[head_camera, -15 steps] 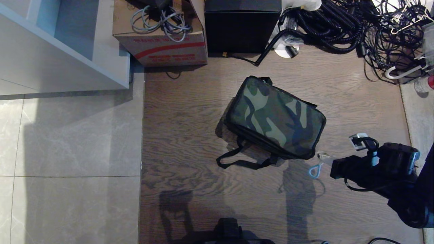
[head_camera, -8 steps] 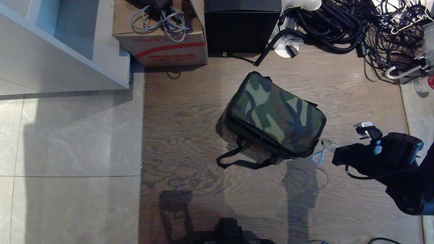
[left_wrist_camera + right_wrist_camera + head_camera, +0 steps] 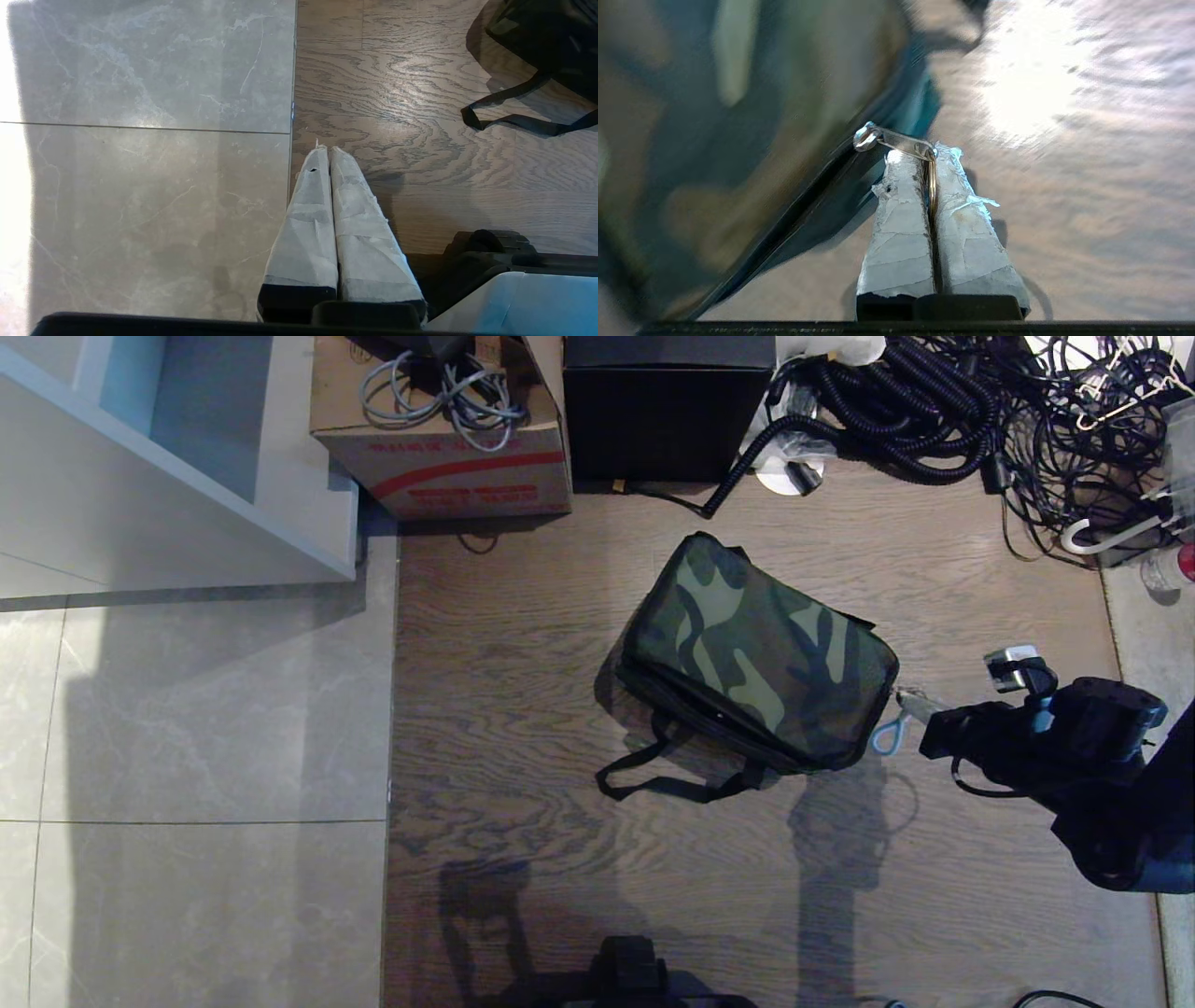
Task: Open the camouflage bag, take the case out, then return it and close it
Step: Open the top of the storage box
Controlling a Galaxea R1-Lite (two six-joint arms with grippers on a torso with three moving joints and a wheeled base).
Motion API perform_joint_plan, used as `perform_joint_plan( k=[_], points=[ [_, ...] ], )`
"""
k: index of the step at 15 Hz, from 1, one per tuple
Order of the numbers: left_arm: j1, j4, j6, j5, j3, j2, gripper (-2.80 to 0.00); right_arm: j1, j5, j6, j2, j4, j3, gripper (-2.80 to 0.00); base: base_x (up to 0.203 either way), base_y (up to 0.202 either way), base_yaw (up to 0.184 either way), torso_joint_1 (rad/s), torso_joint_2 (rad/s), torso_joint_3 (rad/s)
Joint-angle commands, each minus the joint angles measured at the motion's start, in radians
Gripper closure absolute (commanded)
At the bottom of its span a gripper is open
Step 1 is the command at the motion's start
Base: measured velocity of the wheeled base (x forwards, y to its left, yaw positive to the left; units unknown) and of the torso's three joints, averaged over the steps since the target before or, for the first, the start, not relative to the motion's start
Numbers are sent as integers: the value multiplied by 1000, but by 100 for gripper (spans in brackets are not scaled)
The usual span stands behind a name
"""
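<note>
On the wooden floor at centre lies the boxy green camouflage soft bag, lid down — unzipping is well along; at its right corner the right claw pinches the metal zipper ring; the case is unseen; left claw closed, idle

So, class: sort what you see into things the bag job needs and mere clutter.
Job:
- boxy green camouflage bag
- metal zip ring, pinched by right gripper

Clutter:
- brown cardboard box
- plain black cube box
- coiled black cables
</note>
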Motion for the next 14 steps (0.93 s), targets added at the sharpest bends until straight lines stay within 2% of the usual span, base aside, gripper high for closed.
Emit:
perform_joint_plan(
  k=[1, 14],
  points=[
    [0, 0, 0, 0, 0, 0, 0, -13, 3, 1, 18, -4, -42, 0, 0, 0, 0, 0, 0, 0],
    [0, 0, 0, 0, 0, 0, 0, -28, -1, 23, 33, 6, -153, 0, 0, 0, 0, 0, 0, 0]
  ],
)
